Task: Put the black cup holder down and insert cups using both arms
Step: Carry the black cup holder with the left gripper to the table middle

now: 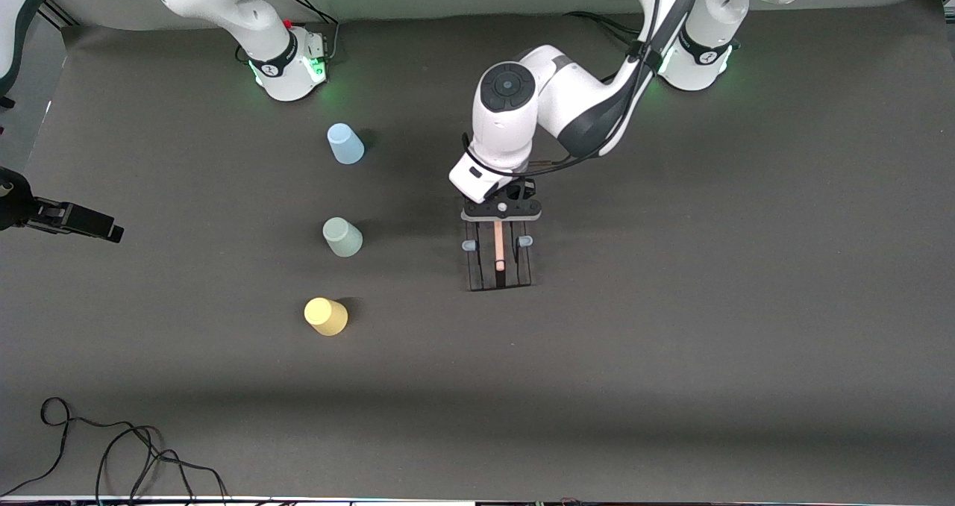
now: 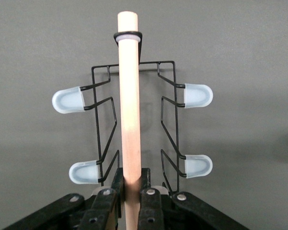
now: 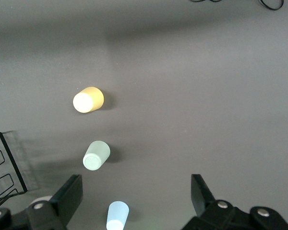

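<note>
Setting the black cup holder [image 1: 499, 256] flat, I keep the left claw [image 2: 130, 199] clamped on its wooden rod handle [image 2: 129, 124] and lower evenly; the rack extends from that claw toward the front camera. My right claw [image 3: 134, 196] waits, spread wide and empty, above the three cups [image 1: 342, 237] on the counter [image 1: 671, 342].

The three cups stand in a row toward the right arm's end of the table: the first cup [image 1: 345, 144] farthest from the front camera, the second cup [image 1: 342, 237] in the middle, the third cup [image 1: 326, 316] nearest. The black cup holder [image 1: 498, 261] lies beside the second cup, well apart, toward the left arm's end. The left gripper [image 1: 500, 209] sits on its wooden rod handle [image 2: 129, 124].
</note>
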`<state>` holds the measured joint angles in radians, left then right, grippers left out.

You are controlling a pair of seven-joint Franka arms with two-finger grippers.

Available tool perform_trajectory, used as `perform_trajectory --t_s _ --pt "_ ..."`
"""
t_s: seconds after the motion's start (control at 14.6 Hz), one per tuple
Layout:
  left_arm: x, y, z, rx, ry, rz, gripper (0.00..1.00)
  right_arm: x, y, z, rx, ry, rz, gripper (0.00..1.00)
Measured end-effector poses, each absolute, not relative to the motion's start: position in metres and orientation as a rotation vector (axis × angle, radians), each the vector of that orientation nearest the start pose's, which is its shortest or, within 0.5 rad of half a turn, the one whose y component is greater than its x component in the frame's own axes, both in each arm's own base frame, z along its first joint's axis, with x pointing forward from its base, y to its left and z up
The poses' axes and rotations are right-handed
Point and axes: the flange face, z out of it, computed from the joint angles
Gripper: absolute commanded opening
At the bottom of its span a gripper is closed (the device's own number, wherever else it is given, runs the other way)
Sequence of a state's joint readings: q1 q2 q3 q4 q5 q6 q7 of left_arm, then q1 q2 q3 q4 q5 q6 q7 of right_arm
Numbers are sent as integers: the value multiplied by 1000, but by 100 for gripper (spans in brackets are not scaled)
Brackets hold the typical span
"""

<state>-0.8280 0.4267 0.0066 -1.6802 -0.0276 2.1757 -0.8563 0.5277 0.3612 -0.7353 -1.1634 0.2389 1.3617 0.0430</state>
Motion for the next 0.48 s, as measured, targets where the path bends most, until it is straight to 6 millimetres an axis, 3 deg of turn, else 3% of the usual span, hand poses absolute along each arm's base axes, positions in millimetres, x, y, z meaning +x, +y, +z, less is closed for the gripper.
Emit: perform_trajectory --t_s 0.34,0.48 --pt "452 -500 335 -3174 -90 -13 0 621 -6 622 -3123 289 136 100" --pt "453 -500 336 -3174 -90 -19 0 621 -6 621 -3123 289 137 100"
